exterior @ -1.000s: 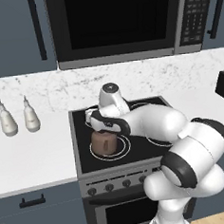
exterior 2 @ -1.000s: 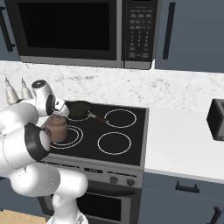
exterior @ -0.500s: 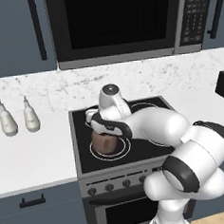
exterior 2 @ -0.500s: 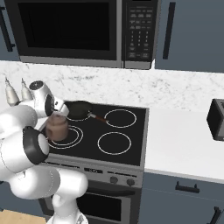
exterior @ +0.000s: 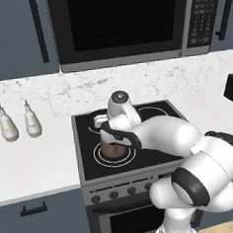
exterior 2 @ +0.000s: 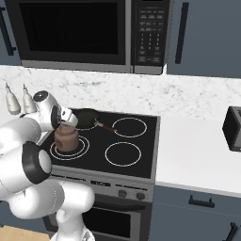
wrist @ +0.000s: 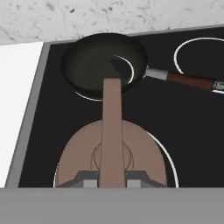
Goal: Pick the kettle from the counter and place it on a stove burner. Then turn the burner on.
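The brown kettle (exterior: 111,149) (exterior 2: 66,139) (wrist: 83,157) stands upright inside the double white rings of the front-left stove burner (exterior 2: 80,149) (wrist: 168,162) on the black cooktop. My gripper (exterior: 113,137) (exterior 2: 64,125) (wrist: 112,179) hangs straight above it, shut on the thin arched handle (wrist: 112,127), with one finger on each side. Whether the kettle's base touches the glass I cannot tell. The white marble counter (exterior: 33,159) (exterior 2: 197,155) (wrist: 17,96) runs on both sides of the stove.
A black frying pan (exterior 2: 87,117) (wrist: 103,61) with a brown handle sits on the back-left burner just behind the kettle. Two white bottles (exterior: 20,125) (exterior 2: 19,100) stand on the left counter. A dark toaster (exterior 2: 233,128) is at the right. Stove knobs (exterior 2: 123,193) line the front panel.
The hand has moved slightly to the right with the kettle in its grip, bringing it more over the middle of the front-left burner. Nothing else has moved.
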Controlling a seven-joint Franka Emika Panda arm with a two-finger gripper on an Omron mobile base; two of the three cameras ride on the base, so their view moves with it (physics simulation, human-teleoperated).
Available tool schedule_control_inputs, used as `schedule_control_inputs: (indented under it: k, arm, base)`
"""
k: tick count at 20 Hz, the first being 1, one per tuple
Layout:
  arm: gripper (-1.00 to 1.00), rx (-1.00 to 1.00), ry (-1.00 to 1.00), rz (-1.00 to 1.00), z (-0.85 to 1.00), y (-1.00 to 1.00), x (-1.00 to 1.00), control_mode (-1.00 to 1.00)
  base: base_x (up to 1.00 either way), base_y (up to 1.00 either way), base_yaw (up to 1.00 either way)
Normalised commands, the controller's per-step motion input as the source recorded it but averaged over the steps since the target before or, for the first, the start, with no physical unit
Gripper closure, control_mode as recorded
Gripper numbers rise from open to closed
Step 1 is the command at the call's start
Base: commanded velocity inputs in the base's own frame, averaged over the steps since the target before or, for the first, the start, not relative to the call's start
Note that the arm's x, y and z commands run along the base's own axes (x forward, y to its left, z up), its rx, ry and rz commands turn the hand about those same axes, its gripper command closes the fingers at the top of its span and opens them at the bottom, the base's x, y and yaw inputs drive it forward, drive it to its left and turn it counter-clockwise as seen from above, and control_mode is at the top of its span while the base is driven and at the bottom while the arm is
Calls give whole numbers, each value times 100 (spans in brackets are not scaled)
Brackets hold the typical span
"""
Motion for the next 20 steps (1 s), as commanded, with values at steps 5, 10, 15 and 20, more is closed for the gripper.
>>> schedule_control_inputs:
  k: [5,10,15,20]
  arm:
    - [100,-2,-2,0,-2,-15,0,-100]
    - [100,0,0,0,-32,0,9,-100]
    - [100,0,0,0,-33,0,0,-100]
    - [100,0,0,0,-4,0,0,-100]
  base:
    - [0,0,0]
    - [0,0,0]
    - [0,0,0]
    - [0,0,0]
